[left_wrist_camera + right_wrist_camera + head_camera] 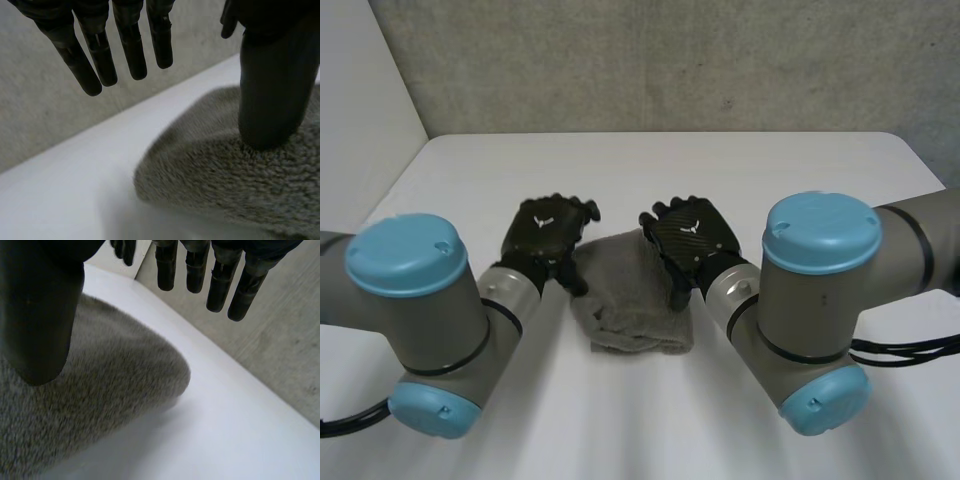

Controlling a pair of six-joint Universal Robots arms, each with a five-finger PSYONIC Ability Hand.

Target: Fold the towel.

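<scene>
A small grey towel (632,295) lies folded into a thick pad on the white table (740,165), between my two hands. My left hand (545,235) is at the towel's left edge, open. Its fingers (100,55) hang straight over bare table, and its thumb (275,90) points down onto the towel (225,190). My right hand (692,235) is over the towel's right edge, open too. Its fingers (220,280) are straight above the table beyond the towel (100,405), with the thumb (40,315) low over the pile. Neither hand grips the cloth.
A grey speckled wall (670,60) runs behind the table's far edge. Both arms' big grey joints with light-blue caps (405,250) (820,232) stand at the near side, left and right of the towel.
</scene>
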